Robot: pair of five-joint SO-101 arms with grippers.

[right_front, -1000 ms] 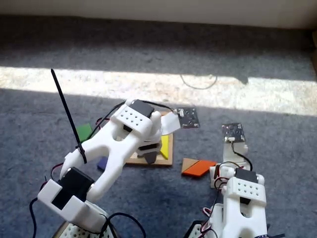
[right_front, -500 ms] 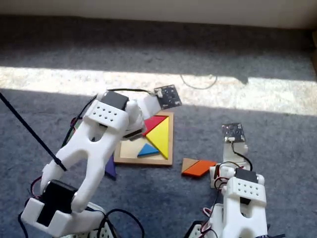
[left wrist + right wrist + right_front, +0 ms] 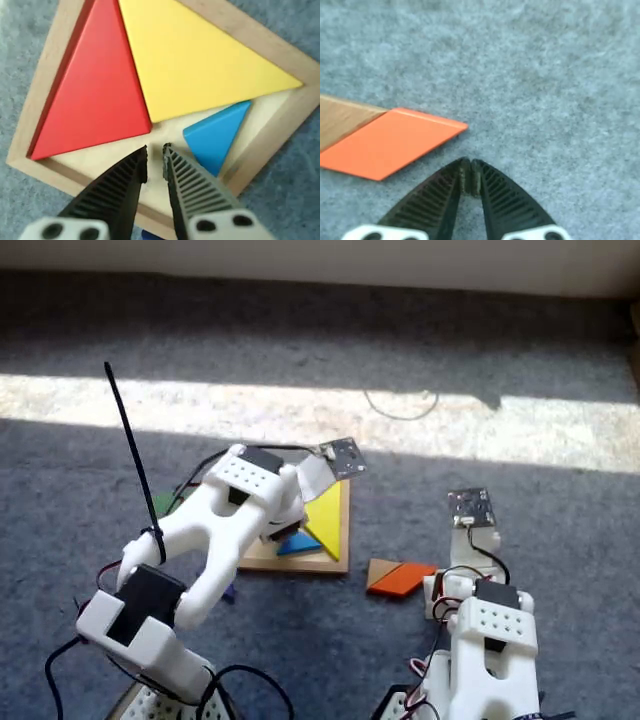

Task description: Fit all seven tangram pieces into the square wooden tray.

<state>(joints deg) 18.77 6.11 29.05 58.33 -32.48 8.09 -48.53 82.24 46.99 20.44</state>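
**A:** Entry one, the container?

**B:** Square wooden tray, flat on the grey carpet, partly under the left arm.

**A:** Contents?

**B:** Three pieces lie inside.
- Large red triangle, set along one rim.
- Large yellow triangle, edge to edge with the red one.
- Small blue triangle, just beside the yellow one and near a corner.

The remaining tray floor is bare pale wood.

**A:** Entry two, the left gripper?

**B:** Left gripper hangs over that bare floor. Its tips are near the spot where the red and yellow triangles meet, with the blue triangle just beside one finger. The jaws stand a narrow slit apart, with nothing between them.

**A:** Entry three, pieces outside the tray?

**B:** Four can be listed.
- Orange parallelogram, on the carpet near the tray's corner.
- Plain wood-coloured piece, touching the orange parallelogram along one edge.
- Green piece, on the far side of the left arm from the tray and partly hidden, so its shape cannot be told.
- Dark purple piece, beside the same arm and mostly hidden.

**A:** Entry four, the right gripper?

**B:** Right gripper points down at the carpet, just beside the orange parallelogram but apart from it. The jaws are pressed together at the tips and grip nothing.
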